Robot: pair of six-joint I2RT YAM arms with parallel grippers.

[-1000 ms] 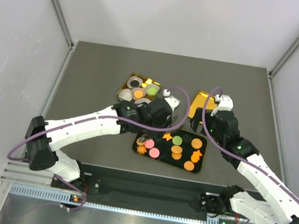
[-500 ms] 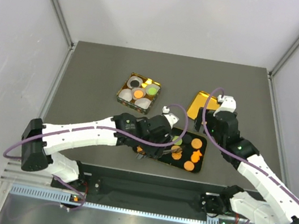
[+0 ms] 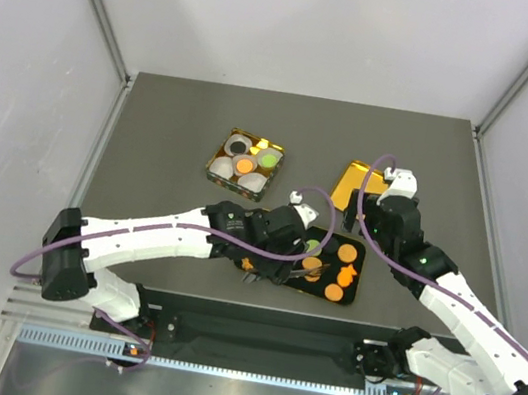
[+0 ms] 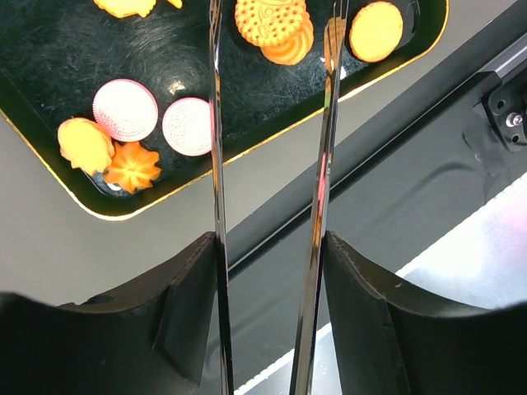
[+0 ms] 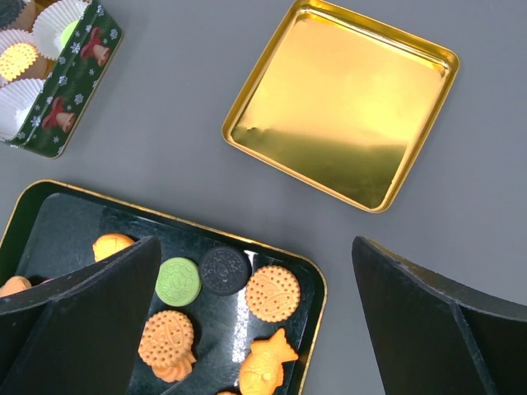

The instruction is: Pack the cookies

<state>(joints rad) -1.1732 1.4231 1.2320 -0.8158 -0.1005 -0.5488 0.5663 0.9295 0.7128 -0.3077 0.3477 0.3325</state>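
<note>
The cookies lie on a black gold-rimmed tray (image 3: 360, 274); an orange round one (image 3: 333, 292) shows in the top view. In the left wrist view I see pink discs (image 4: 125, 109), an orange flower shape (image 4: 134, 165) and stacked orange rounds (image 4: 268, 20). My left gripper (image 3: 296, 260) (image 4: 270, 247) hovers over the tray's near side, part open, holding thin metal tongs (image 4: 216, 164) whose blades stand apart and reach over the orange rounds. My right gripper (image 3: 364, 233) (image 5: 256, 240) hangs open above the tray's far right corner, over a green cookie (image 5: 178, 280), a dark one (image 5: 224, 267) and an orange round (image 5: 272, 293).
A square green tin (image 3: 217, 164) (image 5: 70, 90) with white paper cups, an orange and a green cookie inside, stands at the back left. A gold lid (image 3: 353, 180) (image 5: 346, 115) lies upturned behind the tray. The table's near edge and a metal rail run just below the tray.
My left arm has swung from beside the green tin down to the tray's near side, and the tongs' blades have spread wider. The right arm has stayed put.
</note>
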